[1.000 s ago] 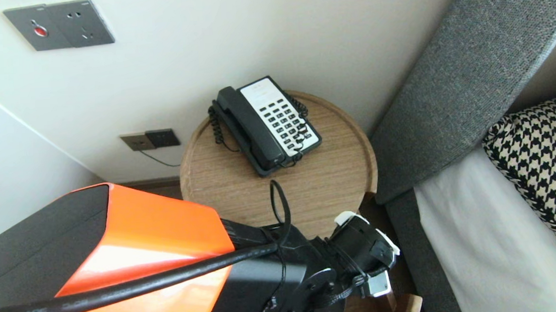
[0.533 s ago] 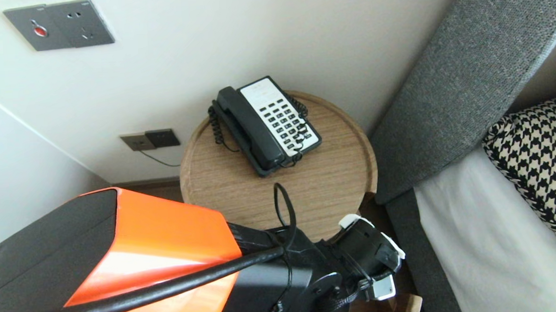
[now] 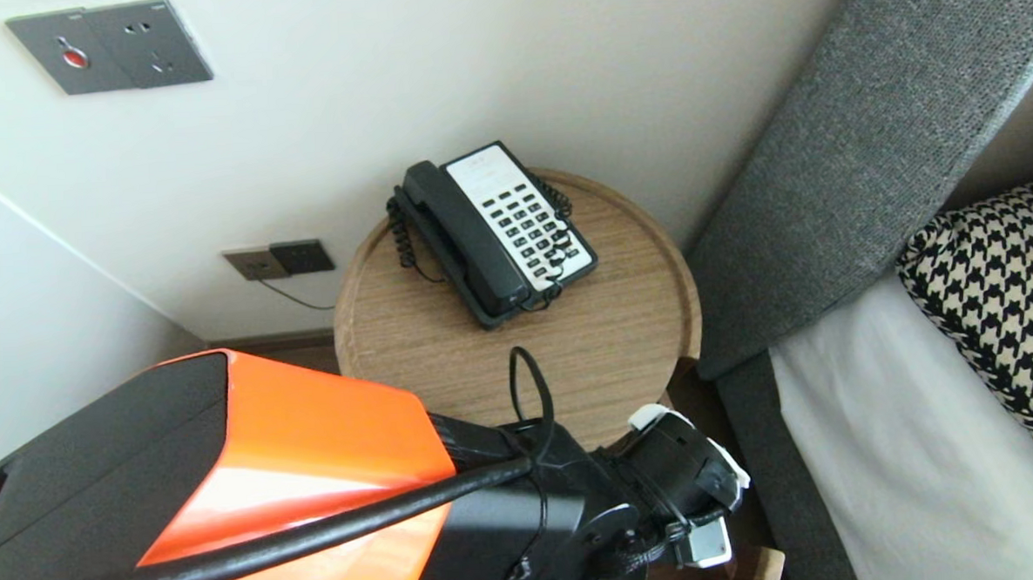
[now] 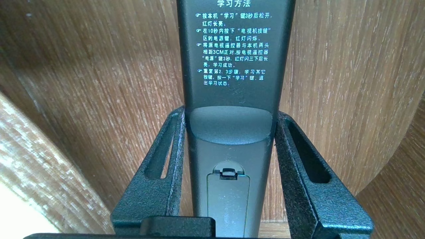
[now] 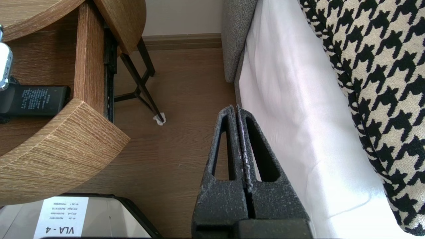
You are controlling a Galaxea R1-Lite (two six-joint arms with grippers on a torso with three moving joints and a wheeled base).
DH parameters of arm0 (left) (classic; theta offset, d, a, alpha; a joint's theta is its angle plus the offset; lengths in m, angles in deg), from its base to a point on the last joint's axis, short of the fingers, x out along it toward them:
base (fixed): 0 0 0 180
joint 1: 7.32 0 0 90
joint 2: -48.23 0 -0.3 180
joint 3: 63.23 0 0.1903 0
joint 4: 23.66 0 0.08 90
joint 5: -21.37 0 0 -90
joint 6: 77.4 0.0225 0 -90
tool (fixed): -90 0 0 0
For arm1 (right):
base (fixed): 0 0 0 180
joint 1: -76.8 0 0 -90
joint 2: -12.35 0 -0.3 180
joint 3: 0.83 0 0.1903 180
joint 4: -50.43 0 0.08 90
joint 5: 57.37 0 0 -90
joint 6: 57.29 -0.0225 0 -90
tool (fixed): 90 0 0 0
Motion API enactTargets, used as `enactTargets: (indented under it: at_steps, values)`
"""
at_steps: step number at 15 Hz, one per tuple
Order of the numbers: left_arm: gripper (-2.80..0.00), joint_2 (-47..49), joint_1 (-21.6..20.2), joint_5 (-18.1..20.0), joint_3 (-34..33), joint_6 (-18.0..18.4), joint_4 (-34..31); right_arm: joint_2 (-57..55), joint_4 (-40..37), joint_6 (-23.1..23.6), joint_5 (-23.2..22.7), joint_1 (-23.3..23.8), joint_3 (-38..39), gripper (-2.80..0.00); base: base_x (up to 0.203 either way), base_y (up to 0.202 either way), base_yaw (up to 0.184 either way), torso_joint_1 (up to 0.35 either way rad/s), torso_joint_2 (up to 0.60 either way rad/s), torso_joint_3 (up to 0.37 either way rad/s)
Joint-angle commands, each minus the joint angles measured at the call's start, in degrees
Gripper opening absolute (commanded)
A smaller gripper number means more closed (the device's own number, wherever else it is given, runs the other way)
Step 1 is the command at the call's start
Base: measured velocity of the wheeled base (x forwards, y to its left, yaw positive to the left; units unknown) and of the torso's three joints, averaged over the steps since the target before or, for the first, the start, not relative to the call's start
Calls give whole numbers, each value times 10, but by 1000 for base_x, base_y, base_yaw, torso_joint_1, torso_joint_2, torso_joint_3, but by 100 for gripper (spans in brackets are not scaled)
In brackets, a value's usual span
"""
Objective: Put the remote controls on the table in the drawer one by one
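A dark grey remote control point(image 4: 232, 66) lies back side up, its battery cover and white printed text showing. My left gripper point(image 4: 229, 113) is shut on it, one finger pressed against each long side. The right wrist view shows the remote point(image 5: 36, 99) inside the open drawer point(image 5: 59, 146) of the round wooden bedside table point(image 3: 623, 338). Whether it rests on the drawer bottom I cannot tell. In the head view the left wrist point(image 3: 664, 484) reaches down past the table's near rim, hiding its fingers. My right gripper point(image 5: 236, 108) hangs shut and empty over the floor beside the bed.
A black and white desk telephone point(image 3: 492, 230) sits at the back of the table top. Wall sockets point(image 3: 280, 260) are behind the table. The grey headboard point(image 3: 868, 153), white sheet point(image 5: 298, 99) and houndstooth pillow point(image 3: 996, 295) lie to the right. Thin black table legs point(image 5: 146, 83) stand on the wooden floor.
The left forearm has edged slightly to the right in the head view. The grip on the remote is the same and the right arm has not moved.
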Motion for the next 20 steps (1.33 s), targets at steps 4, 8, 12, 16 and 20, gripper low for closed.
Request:
enactTargets:
  at_steps: [4,8,12,16,20]
  values:
    - [-280,16,1,2,18,2,-3,4,0,0,0,0,0,-280,0,0,0,0,0,0]
    - [-280,26,2,2,27,1,-2,4,0,0,0,0,0,-280,0,0,0,0,0,0]
    - [-280,27,2,2,27,1,-5,4,0,0,0,0,0,-280,0,0,0,0,0,0]
    - [-280,28,2,2,25,2,-5,4,0,0,0,0,0,-280,0,0,0,0,0,0]
    - [-280,24,-4,2,17,5,-4,4,0,0,0,0,0,-280,0,0,0,0,0,0]
